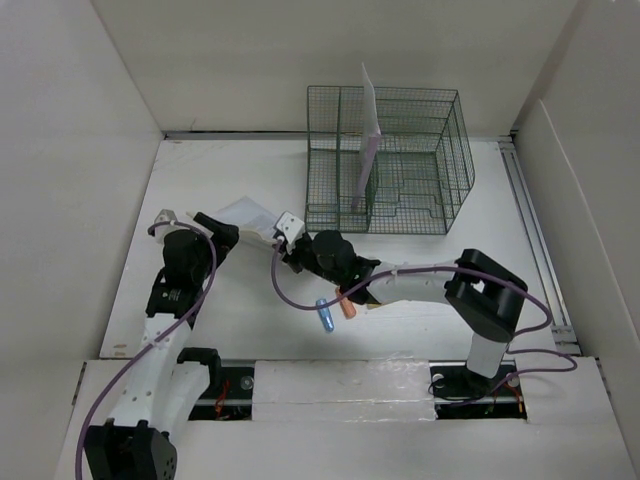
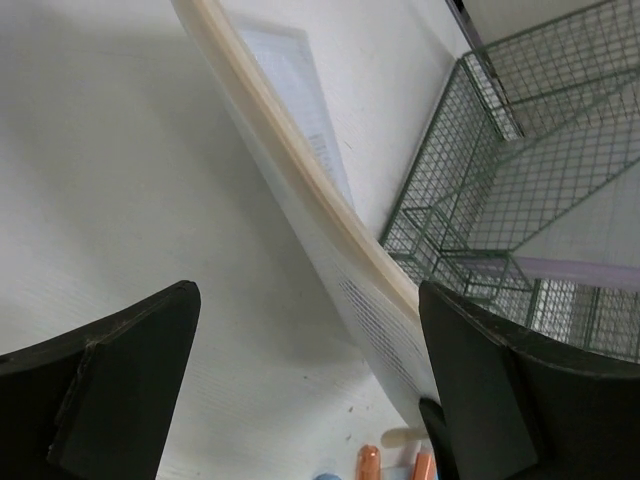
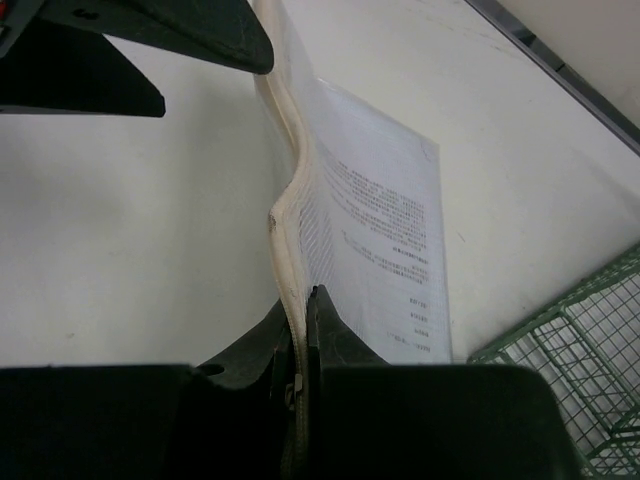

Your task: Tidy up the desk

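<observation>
The desk (image 1: 230,300) is a white tabletop between white panel walls. A translucent zip pouch (image 1: 245,214) with a cream zipper edge and a printed sheet inside is held up on edge at mid-left. My right gripper (image 3: 305,300) is shut on its zipper edge (image 3: 285,215); it shows in the top view too (image 1: 287,236). My left gripper (image 2: 305,295) is open, and the pouch (image 2: 300,170) runs between its fingers, close to the right finger (image 2: 480,380). In the top view the left gripper (image 1: 212,228) is at the pouch's left end.
A dark green wire-mesh basket (image 1: 400,165) stands at the back, right of the pouch, with a white sheet and a lilac folder (image 1: 364,150) upright in it. A blue pen (image 1: 326,316) and orange pens (image 1: 347,308) lie under the right arm.
</observation>
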Controlling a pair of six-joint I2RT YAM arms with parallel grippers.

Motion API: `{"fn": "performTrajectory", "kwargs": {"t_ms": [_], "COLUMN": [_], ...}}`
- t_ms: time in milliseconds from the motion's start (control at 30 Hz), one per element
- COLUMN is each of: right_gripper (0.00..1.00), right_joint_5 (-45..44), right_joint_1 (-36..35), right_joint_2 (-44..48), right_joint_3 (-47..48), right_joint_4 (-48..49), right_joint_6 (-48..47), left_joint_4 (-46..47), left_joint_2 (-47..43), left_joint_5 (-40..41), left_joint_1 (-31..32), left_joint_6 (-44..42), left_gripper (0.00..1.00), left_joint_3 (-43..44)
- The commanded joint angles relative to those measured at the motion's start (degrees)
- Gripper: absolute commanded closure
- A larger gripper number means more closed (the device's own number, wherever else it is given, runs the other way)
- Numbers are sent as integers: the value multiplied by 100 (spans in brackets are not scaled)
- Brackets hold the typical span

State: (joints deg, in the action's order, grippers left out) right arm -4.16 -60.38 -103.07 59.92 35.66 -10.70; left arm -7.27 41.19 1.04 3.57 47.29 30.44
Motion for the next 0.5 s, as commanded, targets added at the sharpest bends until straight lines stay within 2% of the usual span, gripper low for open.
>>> {"fn": "performTrajectory", "kwargs": {"t_ms": [0, 67, 200, 333, 433, 467], "right_gripper": [100, 100, 100, 100, 100, 100], "right_joint_5": [90, 143, 214, 162, 161, 153], "right_joint_1": [-18, -18, -18, -79, -132, -132], "right_joint_2": [322, 331, 392, 524, 586, 586], "right_joint_3": [-146, -165, -270, -411, -437, -437], "right_joint_4": [739, 749, 776, 890, 960, 969], "right_joint_6": [77, 112, 129, 147, 156, 147], "left_joint_4": [662, 691, 1586, 1737, 2167, 2281], "left_joint_2": [265, 328, 653, 1303, 1462, 1427], "left_joint_5": [361, 388, 248, 186, 2, -68], "left_joint_1": [-181, -182, -182, -182, -182, -182], "left_joint_6": [244, 315, 588, 659, 773, 817], "left_gripper": [11, 11, 10, 13, 24, 42], "left_joint_3": [-186, -196, -231, -108, -326, -415]}}
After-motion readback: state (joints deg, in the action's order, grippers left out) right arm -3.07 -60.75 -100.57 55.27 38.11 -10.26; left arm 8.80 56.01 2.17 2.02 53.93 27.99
